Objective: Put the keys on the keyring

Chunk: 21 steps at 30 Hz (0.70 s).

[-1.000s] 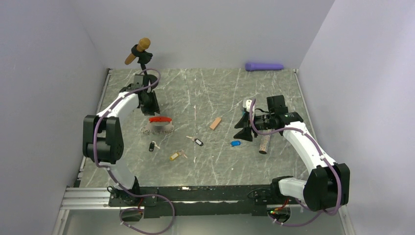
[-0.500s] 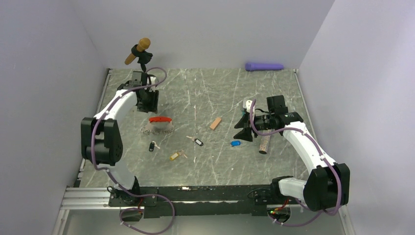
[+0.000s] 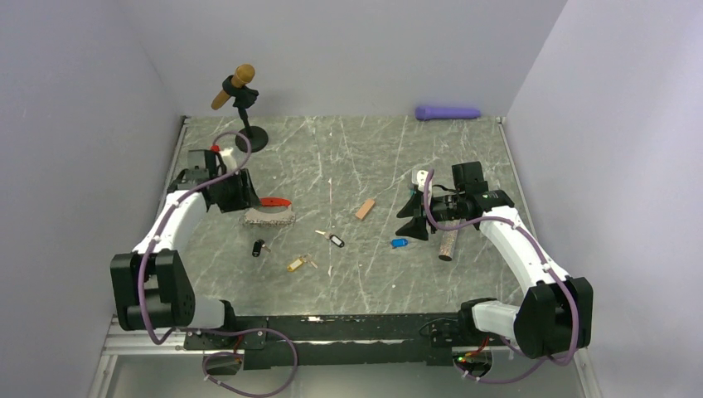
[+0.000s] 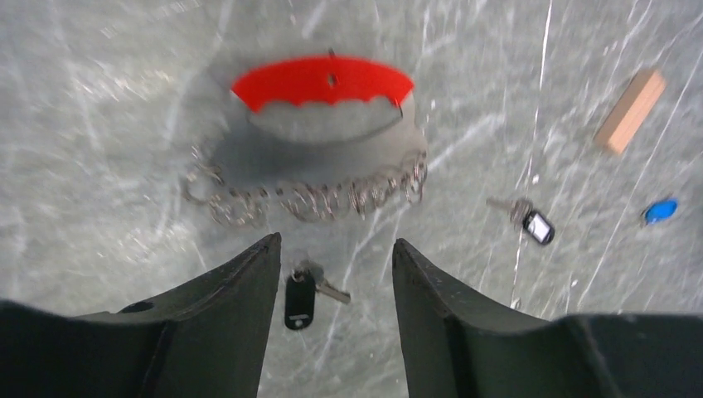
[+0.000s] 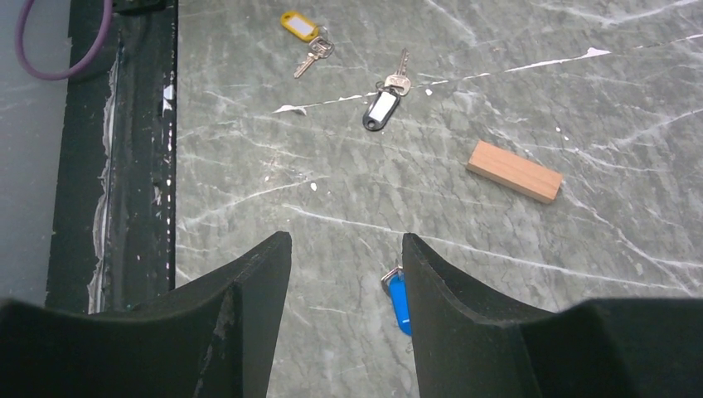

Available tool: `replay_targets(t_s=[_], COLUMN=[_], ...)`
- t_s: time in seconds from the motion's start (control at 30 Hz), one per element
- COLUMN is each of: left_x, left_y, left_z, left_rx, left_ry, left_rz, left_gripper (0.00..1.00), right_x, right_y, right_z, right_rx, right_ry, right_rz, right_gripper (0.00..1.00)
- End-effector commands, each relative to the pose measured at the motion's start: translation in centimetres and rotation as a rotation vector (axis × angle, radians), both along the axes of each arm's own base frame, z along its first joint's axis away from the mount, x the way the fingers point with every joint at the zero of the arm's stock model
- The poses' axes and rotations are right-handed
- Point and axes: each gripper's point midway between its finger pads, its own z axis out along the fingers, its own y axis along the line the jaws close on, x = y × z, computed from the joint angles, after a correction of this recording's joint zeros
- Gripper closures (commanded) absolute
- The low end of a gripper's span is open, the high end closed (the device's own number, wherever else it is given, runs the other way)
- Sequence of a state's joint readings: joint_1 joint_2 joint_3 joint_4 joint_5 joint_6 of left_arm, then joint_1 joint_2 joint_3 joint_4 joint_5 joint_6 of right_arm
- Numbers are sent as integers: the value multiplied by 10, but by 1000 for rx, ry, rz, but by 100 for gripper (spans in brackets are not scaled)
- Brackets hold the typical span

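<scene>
Grey marbled table [image 3: 373, 157], walled in lilac: the keyring [image 4: 323, 83], a red handle on a curved metal plate edged with small rings, is seen lying at the left with nothing threaded on it. Four tagged keys [image 3: 335, 240], two black, one yellow, one blue, are scattered loose across the middle, so the whole job is judged to be left. The left fingers [image 4: 240, 307] and right fingers [image 5: 249, 307] are held apart and empty, the left beside the keyring, the right over the blue-tagged key [image 5: 399, 303].
</scene>
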State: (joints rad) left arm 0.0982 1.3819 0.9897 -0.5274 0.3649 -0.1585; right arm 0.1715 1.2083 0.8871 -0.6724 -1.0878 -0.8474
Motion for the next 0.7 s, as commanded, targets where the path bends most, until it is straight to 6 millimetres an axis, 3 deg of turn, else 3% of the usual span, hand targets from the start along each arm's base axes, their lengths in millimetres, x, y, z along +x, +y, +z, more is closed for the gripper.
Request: replay_targets(t_s=[0.0,0.13,0.33,0.5,0.67], left_x=[-22,-26,-17,-9,-1], left_y=[-13,-23,-21,-10,-13], left_z=[-1,-12,-30,-26,-23], left_rx=[58,159,291,373,391], left_ry=[25,60,131,135,157], left_rz=[4,17,31,23,-43], left_gripper=[46,51,55,57,59], right_x=[-5,-7,-11,-12,-13], right_y=[5,6,6,6,7], right_z=[12,10,9,8,8], right_rx=[51,56,59,61,64], right_ry=[-36,-24,-33,-32,-31], right_rz=[48,63,81,94,105], right_gripper=[43,43,43,43,43])
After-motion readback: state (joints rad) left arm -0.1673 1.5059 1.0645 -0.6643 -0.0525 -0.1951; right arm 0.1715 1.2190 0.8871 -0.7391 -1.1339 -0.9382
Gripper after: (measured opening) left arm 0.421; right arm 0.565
